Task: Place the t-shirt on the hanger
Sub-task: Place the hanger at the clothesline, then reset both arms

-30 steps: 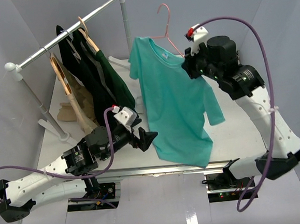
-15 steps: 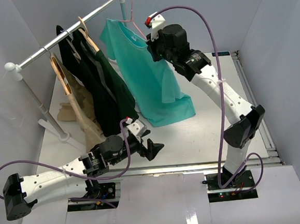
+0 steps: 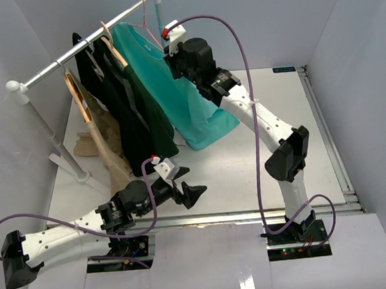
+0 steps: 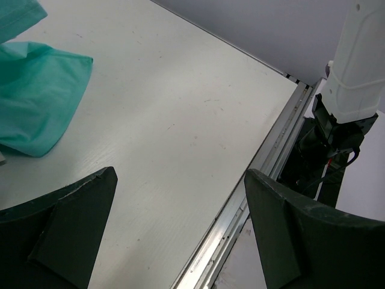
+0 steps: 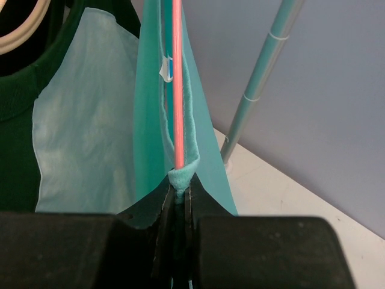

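The teal t-shirt (image 3: 194, 114) hangs from the pink wire hanger (image 3: 143, 6), held up against the right end of the rack's rail. My right gripper (image 3: 173, 62) is shut on the shirt's collar, where the pink wire runs in. In the right wrist view the hanger (image 5: 178, 90) rises straight out of my right gripper (image 5: 181, 191), with the t-shirt (image 5: 150, 126) folded around it. Whether the hook rests on the rail I cannot tell. My left gripper (image 3: 195, 193) is open and holds nothing, well above the table near its front edge. Its wrist view shows the t-shirt's hem (image 4: 36, 99) on the table, beyond my left gripper (image 4: 180, 183).
The metal rail (image 3: 72, 55) carries dark green garments (image 3: 137, 115) and a tan garment (image 3: 95, 139) on wooden hangers, just left of the t-shirt. The rack's posts stand at the back (image 3: 159, 13) and the left (image 3: 56, 145). The table's metal front edge (image 4: 240, 223) is under my left gripper.
My right arm has swung left and back, carrying the t-shirt and hanger from over the table's middle to the rail. My left gripper has come down a little, still open.
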Tool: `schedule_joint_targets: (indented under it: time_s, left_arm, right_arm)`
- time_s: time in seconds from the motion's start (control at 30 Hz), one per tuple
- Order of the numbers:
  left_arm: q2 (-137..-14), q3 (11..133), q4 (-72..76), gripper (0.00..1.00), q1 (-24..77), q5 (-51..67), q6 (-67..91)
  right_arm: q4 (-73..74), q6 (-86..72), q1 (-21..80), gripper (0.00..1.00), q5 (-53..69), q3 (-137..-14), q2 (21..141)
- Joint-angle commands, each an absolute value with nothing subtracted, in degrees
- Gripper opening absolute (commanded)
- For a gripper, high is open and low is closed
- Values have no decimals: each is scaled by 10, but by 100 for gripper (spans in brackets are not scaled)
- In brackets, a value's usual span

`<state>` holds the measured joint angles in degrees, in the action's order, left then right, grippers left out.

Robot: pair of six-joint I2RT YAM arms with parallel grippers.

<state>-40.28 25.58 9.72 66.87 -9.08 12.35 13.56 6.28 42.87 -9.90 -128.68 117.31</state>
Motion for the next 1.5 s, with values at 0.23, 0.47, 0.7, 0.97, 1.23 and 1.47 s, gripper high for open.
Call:
schedule_joint_targets:
  time_s: [0.23,0.47,0.7,0.97,1.23,1.47]
  left_arm:
    - [-396,249,107,98,671,-102,127]
    - [-409,251,106,98,671,-105,127]
    - [-418,247,115,98,671,-117,116]
    - [-408,235,133,98,671,-151,98]
    - [-375,237,126,98,671,-184,72]
    - [-337,229,123,98,671,-171,74]
  right_arm:
    - [17,74,439,8,-98,-1333,1237]
    - [10,86,439,12,-101,-1307,1243]
    - [91,78,445,93,-123,-1293,1164]
    - [125,-105,469,90,-223,-791,801]
    - [93,-139,473,90,-210,-520,504]
    - [154,-127,474,90,-181,-395,340]
